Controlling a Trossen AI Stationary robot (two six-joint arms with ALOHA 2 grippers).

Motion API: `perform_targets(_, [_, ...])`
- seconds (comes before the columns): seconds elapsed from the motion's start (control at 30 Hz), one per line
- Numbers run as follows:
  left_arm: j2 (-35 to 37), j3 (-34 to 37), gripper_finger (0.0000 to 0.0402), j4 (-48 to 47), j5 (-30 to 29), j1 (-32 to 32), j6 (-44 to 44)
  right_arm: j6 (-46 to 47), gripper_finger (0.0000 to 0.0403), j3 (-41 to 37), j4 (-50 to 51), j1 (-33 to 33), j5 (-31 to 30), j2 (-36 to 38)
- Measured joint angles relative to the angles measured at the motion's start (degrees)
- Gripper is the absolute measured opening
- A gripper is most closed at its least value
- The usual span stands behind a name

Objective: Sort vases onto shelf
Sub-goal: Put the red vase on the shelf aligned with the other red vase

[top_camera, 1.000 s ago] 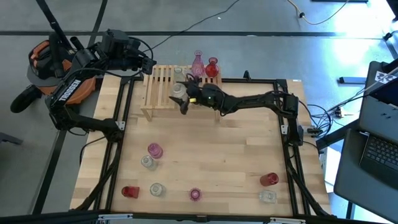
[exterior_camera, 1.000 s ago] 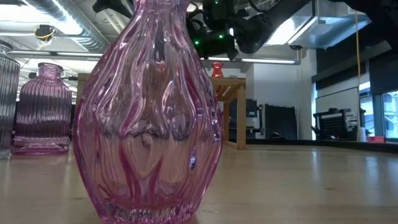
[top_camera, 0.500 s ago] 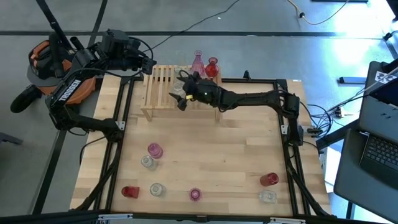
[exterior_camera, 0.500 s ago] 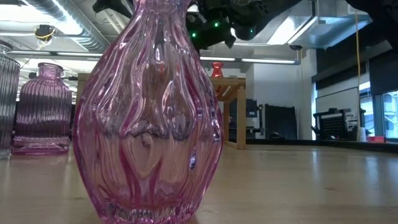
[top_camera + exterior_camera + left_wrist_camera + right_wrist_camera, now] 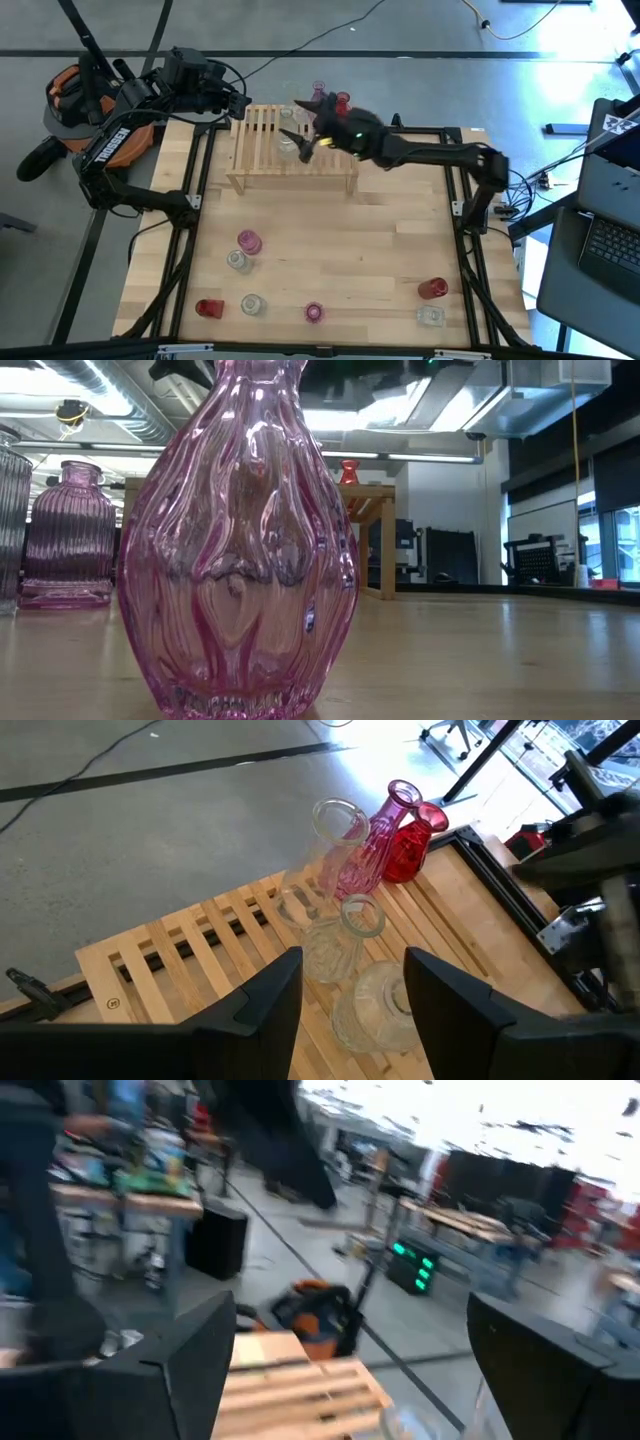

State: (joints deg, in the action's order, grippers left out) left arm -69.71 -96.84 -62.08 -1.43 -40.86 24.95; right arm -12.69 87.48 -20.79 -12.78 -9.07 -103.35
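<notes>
The light wooden shelf stands at the table's far edge. A pink vase, a red vase and several clear vases stand on their bases on its slats. More vases stand on the tabletop near the front, among them a pink one and a red one. My right gripper hovers above the shelf's far right part, blurred; its wrist view shows it open with nothing between the fingers. My left gripper waits open at the shelf's far left.
A tall pink vase stands right before the low camera, and a ribbed pink one is behind it. Black frame rails run along the table's sides. The middle of the wooden tabletop is bare.
My right gripper has moved from the shelf's near edge toward the far edge and upward, rising out of the low view, and the arm's elbow has swung toward the table's right. The clear vases stay on the slats.
</notes>
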Motion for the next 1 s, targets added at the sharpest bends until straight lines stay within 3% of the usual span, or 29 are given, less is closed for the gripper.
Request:
perform_targets(0.13, [0.0, 0.0, 0.0169, 0.0, 0.0, 0.0, 0.0, 0.0, 0.0342, 0.0, 10.8, 0.0, 5.3, 8.6])
perform_targets(0.3, [0.0, 0.0, 0.0169, 0.0, 0.0, 0.0, 0.0, 1.3, 0.0342, 0.0, 35.2, 0.0, 13.4, 19.5])
perform_targets(0.5, [0.0, 0.0, 0.0169, 0.0, 0.0, 0.0, 0.0, 15.6, 0.0342, 0.0, 67.6, 4.2, 25.3, 29.1])
perform_targets(0.7, [0.0, 0.0, 0.0169, 0.0, 0.0, 0.0, 0.0, 39.9, 0.0342, -0.1, 102.4, 19.4, 21.7, 31.6])
perform_targets(0.77, [0.0, 0.0, 0.0169, 0.0, 0.0, 0.0, 0.0, 48.7, 0.0342, -0.4, 109.8, 26.3, 20.9, 31.4])
perform_targets(1.0, [0.0, 0.0, 0.0169, 0.0, 0.0, 0.0, 0.0, 77.8, 0.0342, -5.7, 104.6, 51.6, 16.2, 30.9])
